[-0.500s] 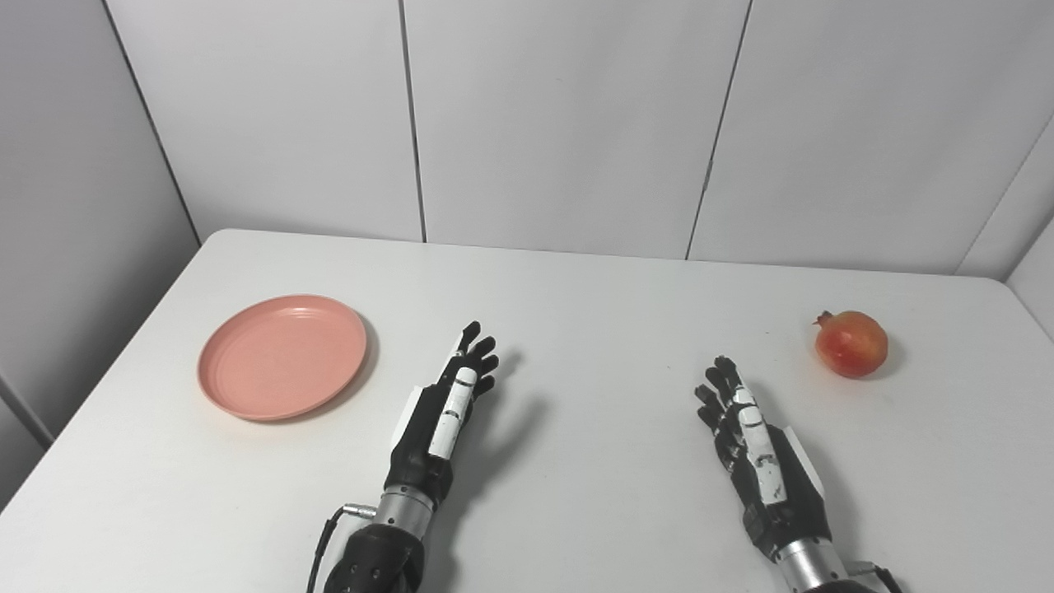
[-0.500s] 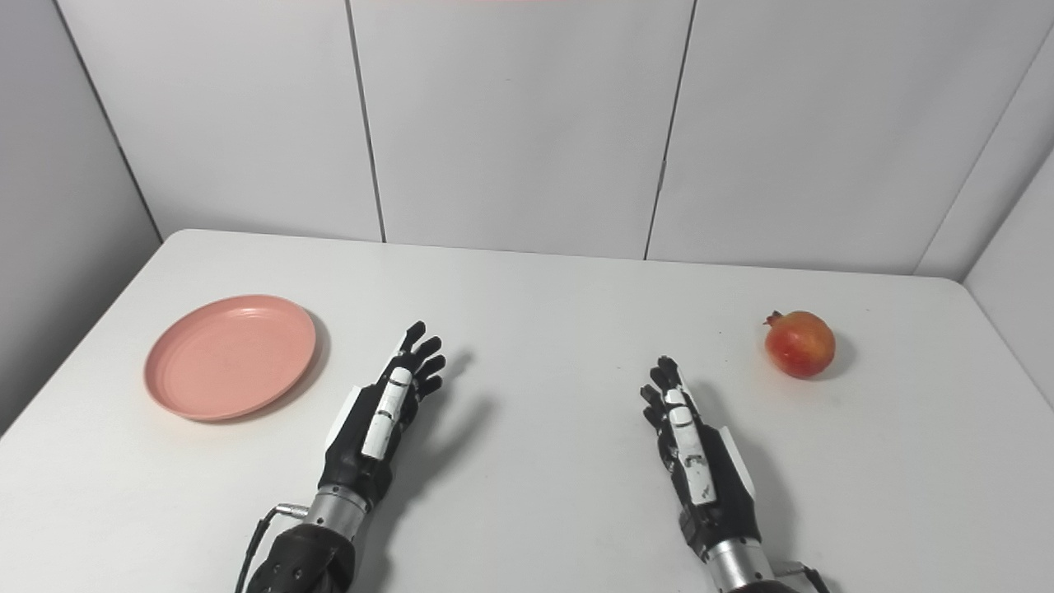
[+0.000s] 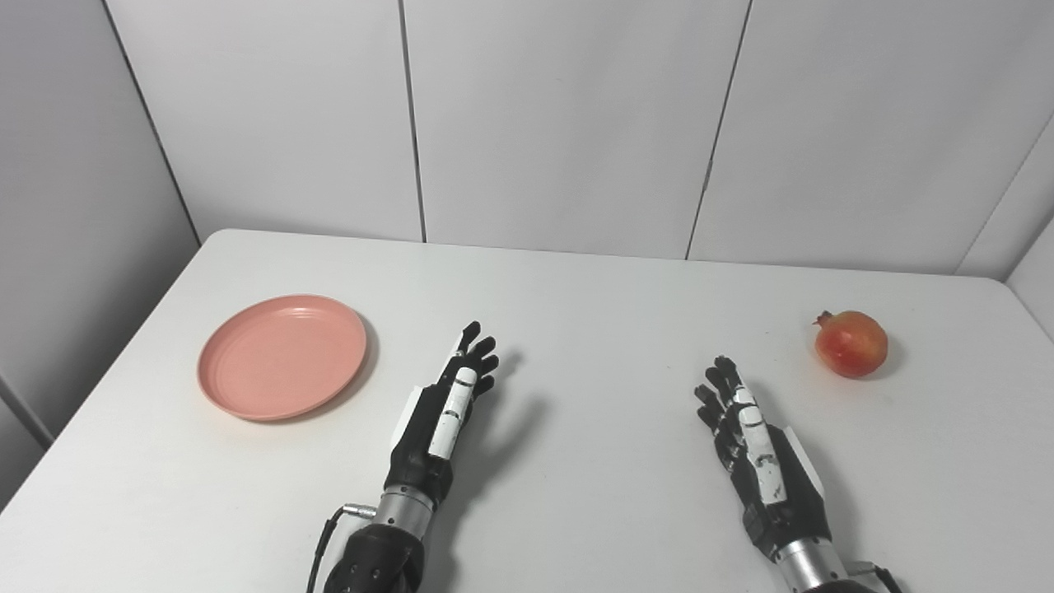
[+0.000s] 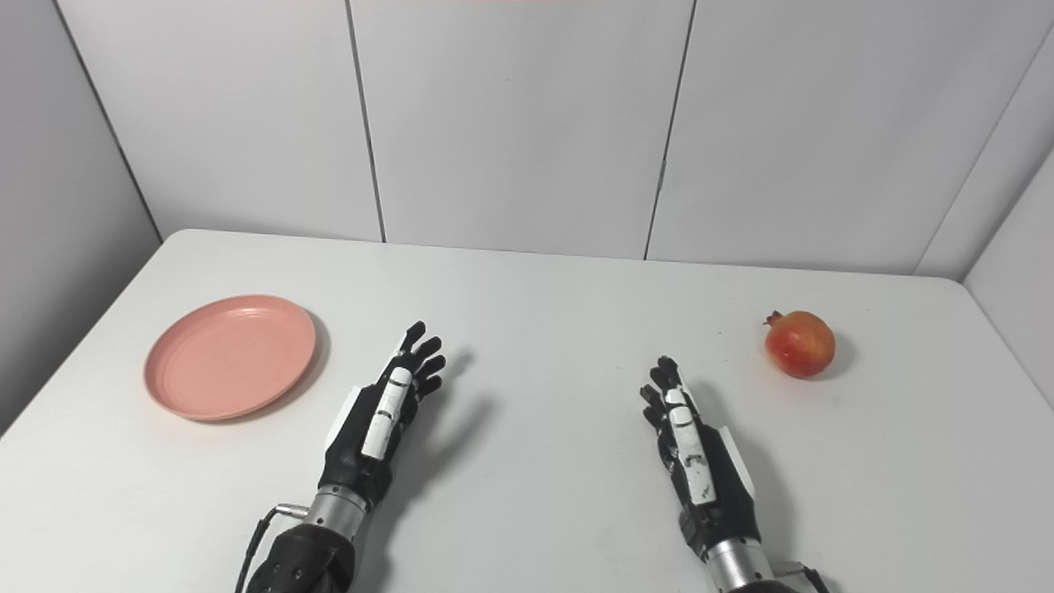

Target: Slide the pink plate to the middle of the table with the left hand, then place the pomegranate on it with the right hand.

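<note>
The black-and-white left hand lies with fingers extended, holding nothing; the round pink plastic plate sits apart to its left. The right hand is likewise released, the red pomegranate beyond it, rightward, on the white table.

A white table stands against pale grey wall panels with dark seams.

The round salmon-pink plastic plate has faint ring grooves, and the red pomegranate goes yellowish-orange in spots. Both sit on a plain white tabletop. The left hand and right hand are black with white strips.
</note>
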Controlling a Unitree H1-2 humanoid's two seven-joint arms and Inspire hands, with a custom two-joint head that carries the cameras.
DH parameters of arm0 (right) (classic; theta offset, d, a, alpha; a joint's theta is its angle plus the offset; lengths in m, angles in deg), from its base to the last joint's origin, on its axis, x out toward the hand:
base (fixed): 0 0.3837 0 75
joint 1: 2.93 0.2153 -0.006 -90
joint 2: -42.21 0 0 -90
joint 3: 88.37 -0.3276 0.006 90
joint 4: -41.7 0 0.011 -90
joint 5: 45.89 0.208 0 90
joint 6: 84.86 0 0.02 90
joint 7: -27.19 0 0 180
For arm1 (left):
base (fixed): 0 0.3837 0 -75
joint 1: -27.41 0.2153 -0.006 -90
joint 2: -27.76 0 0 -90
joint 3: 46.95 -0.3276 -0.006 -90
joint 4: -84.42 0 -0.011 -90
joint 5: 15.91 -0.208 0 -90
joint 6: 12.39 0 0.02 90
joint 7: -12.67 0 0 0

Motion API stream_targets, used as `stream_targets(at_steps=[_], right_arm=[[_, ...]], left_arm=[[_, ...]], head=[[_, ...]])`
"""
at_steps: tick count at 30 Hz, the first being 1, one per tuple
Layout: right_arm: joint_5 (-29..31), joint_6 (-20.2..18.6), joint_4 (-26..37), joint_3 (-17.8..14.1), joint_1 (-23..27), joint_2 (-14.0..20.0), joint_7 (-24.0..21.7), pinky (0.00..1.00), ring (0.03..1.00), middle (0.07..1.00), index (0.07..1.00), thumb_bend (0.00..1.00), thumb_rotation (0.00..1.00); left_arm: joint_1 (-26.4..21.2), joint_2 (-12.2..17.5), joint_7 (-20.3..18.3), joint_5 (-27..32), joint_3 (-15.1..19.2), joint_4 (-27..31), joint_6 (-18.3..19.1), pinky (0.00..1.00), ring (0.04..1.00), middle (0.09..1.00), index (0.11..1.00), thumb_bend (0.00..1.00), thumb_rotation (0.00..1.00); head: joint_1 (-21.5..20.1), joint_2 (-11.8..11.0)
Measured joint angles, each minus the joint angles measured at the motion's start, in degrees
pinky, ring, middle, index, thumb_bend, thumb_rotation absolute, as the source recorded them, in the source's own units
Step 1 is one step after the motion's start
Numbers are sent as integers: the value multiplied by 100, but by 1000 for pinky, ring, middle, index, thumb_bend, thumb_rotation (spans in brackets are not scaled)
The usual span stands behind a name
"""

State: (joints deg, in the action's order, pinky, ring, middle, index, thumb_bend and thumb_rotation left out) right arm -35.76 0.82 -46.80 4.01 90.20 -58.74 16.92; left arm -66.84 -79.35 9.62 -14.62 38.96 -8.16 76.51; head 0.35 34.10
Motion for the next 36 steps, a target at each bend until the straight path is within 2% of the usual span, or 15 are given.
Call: stream_targets(at_steps=[6,9,11,13,15,17,19,21,25,27,36], right_arm=[[-10,2,-15,0,3,1,-1,1000,974,1000,1000,271,1000],[-8,30,-33,-1,4,5,-11,1000,976,1000,1000,269,1000],[8,70,-53,-8,5,14,-30,1000,980,1000,1000,264,1000],[39,78,-56,-15,8,40,-48,1000,979,1000,1000,249,1000],[99,77,-58,-30,7,70,-90,1000,980,1000,1000,243,1000],[129,79,-67,-44,7,122,-154,1000,989,1000,1000,238,1000],[178,95,-90,-46,10,205,-246,1000,993,1000,1000,233,1000],[241,119,-121,-54,19,272,-327,1000,996,1000,1000,222,1000],[278,210,-207,-84,43,299,-434,1000,1000,1000,1000,204,1000],[288,222,-257,-129,75,315,-468,1000,1000,1000,1000,190,1000],[225,307,-346,-188,129,389,-492,1000,1000,1000,1000,164,1000]], left_arm=[[-1,0,0,0,-1,-5,0,930,932,951,958,380,1000],[-3,0,0,-2,-9,-11,0,935,936,956,963,372,1000],[-7,-5,0,-4,-22,-22,-1,935,934,955,962,364,1000],[-11,-16,0,-6,-37,-34,-4,934,933,954,960,354,1000],[-21,-36,4,-17,-60,-56,-18,934,935,956,962,353,1000],[-34,-60,18,-33,-66,-85,-33,935,937,958,963,362,1000],[-51,-67,37,-74,-93,-119,-57,935,938,958,963,363,1000],[-81,-82,53,-147,-124,-178,-95,929,935,955,962,356,1000],[-150,-148,91,-290,-186,-306,-237,916,929,951,956,355,1000],[-190,-214,153,-400,-209,-380,-247,906,925,946,953,358,1000],[-338,-357,288,-594,-339,-643,-448,896,927,945,951,364,1000]], head=[[26,-26],[289,-158],[290,-158],[439,-202],[789,-351],[817,-369],[1150,-562],[1334,-658],[1494,-729],[1827,-861],[2030,-958]])
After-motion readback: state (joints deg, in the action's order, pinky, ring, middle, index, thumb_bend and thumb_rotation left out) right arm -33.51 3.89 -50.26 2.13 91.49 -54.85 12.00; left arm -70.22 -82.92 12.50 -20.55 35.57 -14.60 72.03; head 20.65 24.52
